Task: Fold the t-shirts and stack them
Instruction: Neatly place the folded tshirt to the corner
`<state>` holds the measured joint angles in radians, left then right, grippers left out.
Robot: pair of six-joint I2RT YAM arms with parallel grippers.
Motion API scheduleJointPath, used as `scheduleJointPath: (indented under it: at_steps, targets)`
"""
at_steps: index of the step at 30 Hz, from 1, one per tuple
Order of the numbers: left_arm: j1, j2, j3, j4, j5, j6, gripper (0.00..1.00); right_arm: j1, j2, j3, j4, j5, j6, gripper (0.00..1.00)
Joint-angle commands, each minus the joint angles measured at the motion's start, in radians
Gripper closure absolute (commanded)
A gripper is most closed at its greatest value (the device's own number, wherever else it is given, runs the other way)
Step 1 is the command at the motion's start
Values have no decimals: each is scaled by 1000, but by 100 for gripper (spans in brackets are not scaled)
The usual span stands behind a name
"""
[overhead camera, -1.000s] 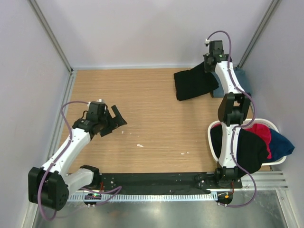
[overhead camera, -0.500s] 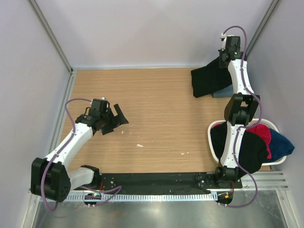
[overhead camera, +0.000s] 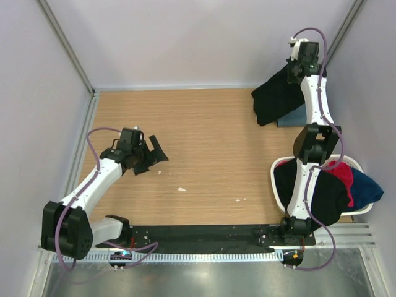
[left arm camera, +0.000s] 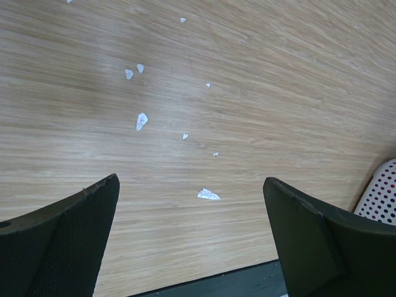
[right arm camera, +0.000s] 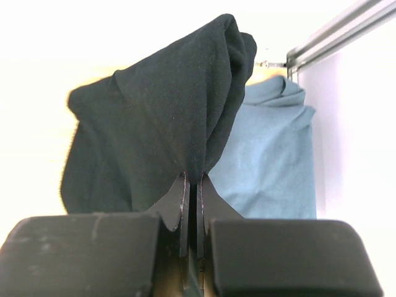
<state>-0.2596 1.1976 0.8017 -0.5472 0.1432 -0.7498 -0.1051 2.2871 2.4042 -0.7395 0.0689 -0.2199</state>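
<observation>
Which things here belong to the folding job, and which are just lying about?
Job:
black t-shirt pinched in right hand
slate-blue t-shirt partly covered by it
black shirt, magenta-red shirt, blue shirt in white basket

Lying about:
white scraps on table

The left arm point(overhead camera: 93, 184) and right arm point(overhead camera: 316, 99) share white link shells, black joint housings, looping mauve cables point(overhead camera: 88, 143) and matte black, wedge-shaped gripper fingers point(left arm camera: 68, 238).

Even overhead light, soft shadows, right wrist view overexposed, left wrist view slightly blurred
</observation>
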Motion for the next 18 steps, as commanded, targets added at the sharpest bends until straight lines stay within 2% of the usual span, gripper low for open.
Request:
scheduleJointPath:
  at_steps: [1, 9, 18]
  targets:
    - [-1, 6, 33, 46, 25, 13, 0, 1, -110, 73, 40, -14, -27, 99]
    - [-3, 25, 30, 67, 45, 12, 0, -1, -161, 67, 37, -17, -47, 99]
    - [-1, 34, 27, 70, 45, 17, 0, -2, -126, 4, 74, 38, -90, 99]
